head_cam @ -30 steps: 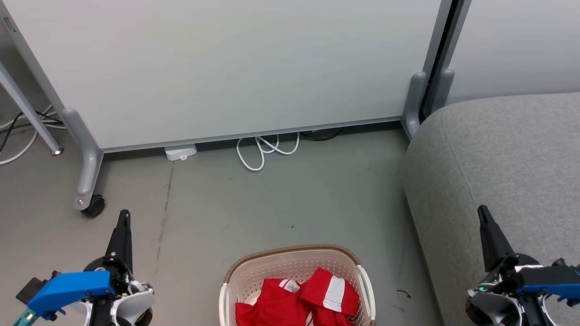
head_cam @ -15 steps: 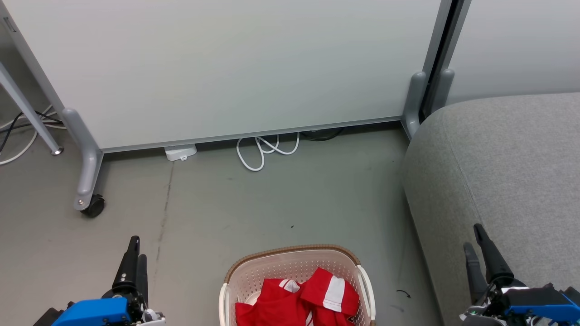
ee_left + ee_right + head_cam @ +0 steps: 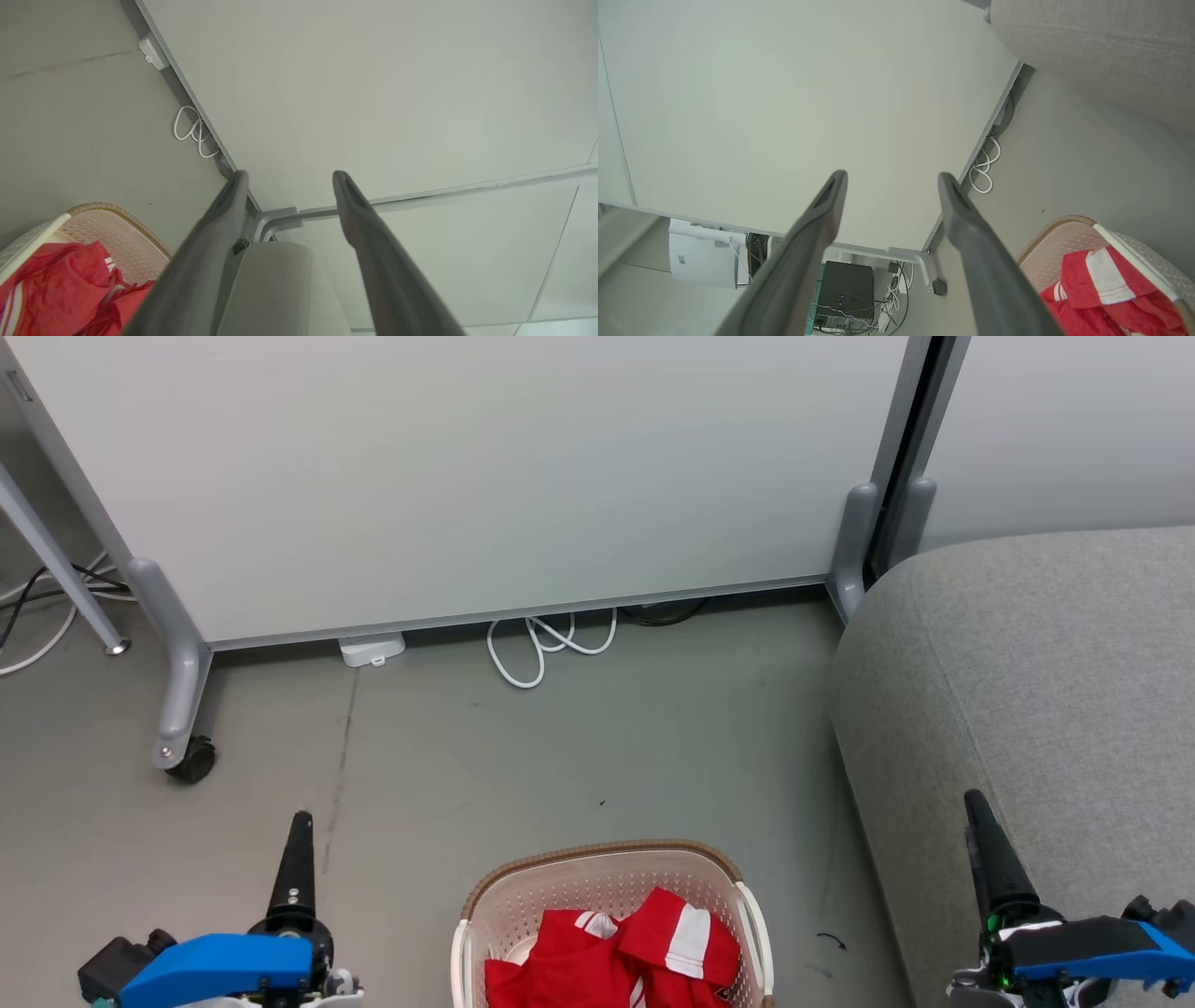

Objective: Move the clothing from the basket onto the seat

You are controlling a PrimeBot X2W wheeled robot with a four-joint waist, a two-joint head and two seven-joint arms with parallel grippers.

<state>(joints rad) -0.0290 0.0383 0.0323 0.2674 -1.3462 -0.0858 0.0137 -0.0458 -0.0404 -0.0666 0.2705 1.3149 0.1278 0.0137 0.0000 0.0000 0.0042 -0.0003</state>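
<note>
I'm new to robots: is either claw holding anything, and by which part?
Nothing is held. The left gripper and right gripper are open, empty; the bright red white-striped fabric garments lie in the cream-white perforated plastic basket.

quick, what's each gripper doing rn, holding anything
Left gripper: open, holding nothing.
Right gripper: open, holding nothing.

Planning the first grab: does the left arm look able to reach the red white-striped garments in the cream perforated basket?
Probably yes: the garments lie uncovered in the open-topped basket, beside the open left gripper, nothing between.
</note>
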